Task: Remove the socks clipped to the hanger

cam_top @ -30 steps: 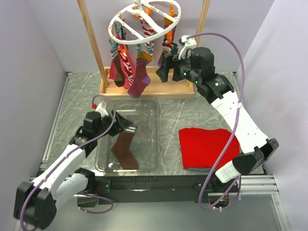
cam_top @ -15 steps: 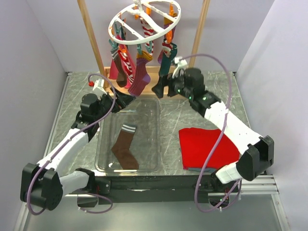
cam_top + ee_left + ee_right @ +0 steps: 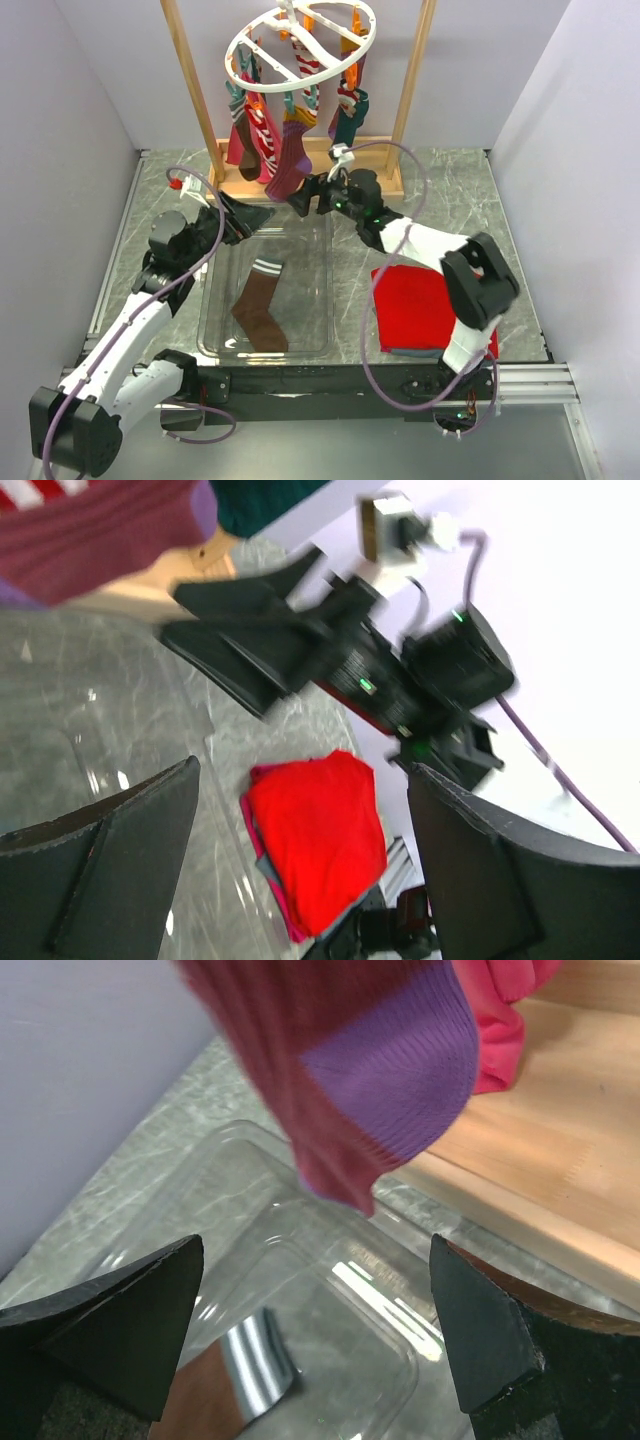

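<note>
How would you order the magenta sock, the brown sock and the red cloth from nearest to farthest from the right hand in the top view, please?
1. Magenta sock, hanging right at the right hand.
2. Brown sock, lying in the clear tray.
3. Red cloth, off to the right.

Several socks visible, most clipped, one off.
- brown sock (image 3: 260, 308): white bands at the cuff, lies flat in the clear tray (image 3: 312, 300), cuff toward the far end, foot bent toward the near end.
- magenta sock (image 3: 290, 160): purple toe, hangs lowest from the round white hanger (image 3: 233, 47), toe just above the tray's far rim.
- red-and-white striped sock (image 3: 264, 135) and maroon sock (image 3: 237, 145): bunched together on the hanger's left side, hanging straight down.
- dark teal sock (image 3: 350, 125): hangs on the right side, apart from the cluster.
</note>
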